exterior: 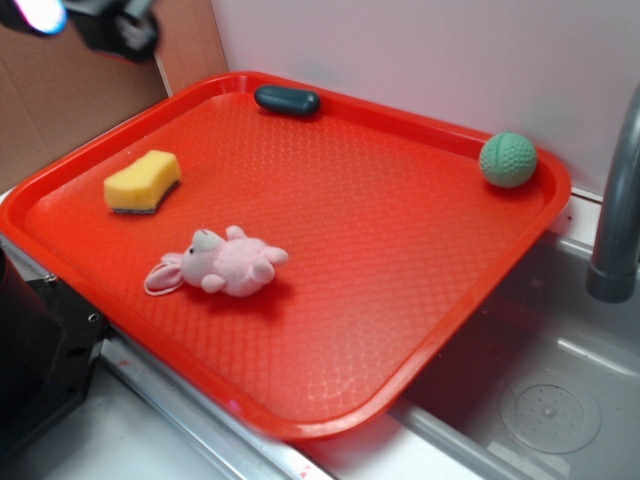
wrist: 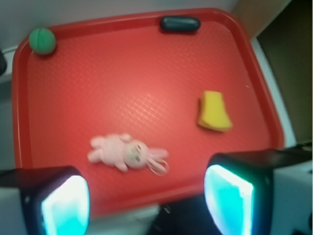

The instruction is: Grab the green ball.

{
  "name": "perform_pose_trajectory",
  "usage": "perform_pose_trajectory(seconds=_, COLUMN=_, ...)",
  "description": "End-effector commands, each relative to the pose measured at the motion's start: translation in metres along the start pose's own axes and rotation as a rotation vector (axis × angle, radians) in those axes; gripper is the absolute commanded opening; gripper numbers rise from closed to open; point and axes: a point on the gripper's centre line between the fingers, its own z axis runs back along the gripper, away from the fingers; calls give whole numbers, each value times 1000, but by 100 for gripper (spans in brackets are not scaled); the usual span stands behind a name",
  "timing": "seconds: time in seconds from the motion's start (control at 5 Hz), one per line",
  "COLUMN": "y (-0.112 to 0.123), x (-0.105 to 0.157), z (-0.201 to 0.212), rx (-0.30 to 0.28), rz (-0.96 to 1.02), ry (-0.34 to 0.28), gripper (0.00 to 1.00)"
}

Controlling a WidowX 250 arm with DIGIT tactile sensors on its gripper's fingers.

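Pincer (wrist: 146, 200) spread wide, green ball (exterior: 508, 160) cornered, pink bunny (exterior: 222, 264) mid-tray, sponge (exterior: 142, 181) aside

The tray (exterior: 430, 330) is glossy red plastic with a fine embossed texture. The ball (exterior: 508, 160) looks matt and rubbery, dimpled all over. The sponge (exterior: 142, 181) is porous yellow foam on a darker scouring layer. The bunny (exterior: 225, 263) is soft pink plush. The dark oval (exterior: 287, 100) is smooth with a slight sheen. The sink (exterior: 560, 400) and tap (exterior: 618, 215) are dull grey metal.
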Motion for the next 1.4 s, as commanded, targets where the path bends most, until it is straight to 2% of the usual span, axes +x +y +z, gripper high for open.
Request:
perform_pose_trajectory(seconds=0.0, y=-35, x=69, z=-69, rx=-83, rz=77, ry=-126, gripper=100)
perform_pose_trajectory(seconds=0.2, y=-55, x=95, z=-98, rx=-95, rz=96, ry=-174, gripper=100)
perform_pose_trajectory(seconds=0.4, y=-84, x=113, z=-114, rx=-192, rz=29, ry=-178, gripper=100)
perform_pose_trajectory(seconds=0.6, y=-109, x=134, z=-138, rx=-220, rz=-9, ry=-196, gripper=100)
perform_pose_trajectory(seconds=0.8, y=-128, x=156, z=-161, rx=-220, rz=-31, ry=-203, gripper=100)
perform_pose_trajectory(seconds=1.0, y=-146, x=166, z=-175, rx=-233, rz=-72, ry=-204, gripper=100)
perform_pose_trajectory(seconds=1.2, y=-157, x=162, z=-184, rx=-231, rz=-103, ry=-198, gripper=9)
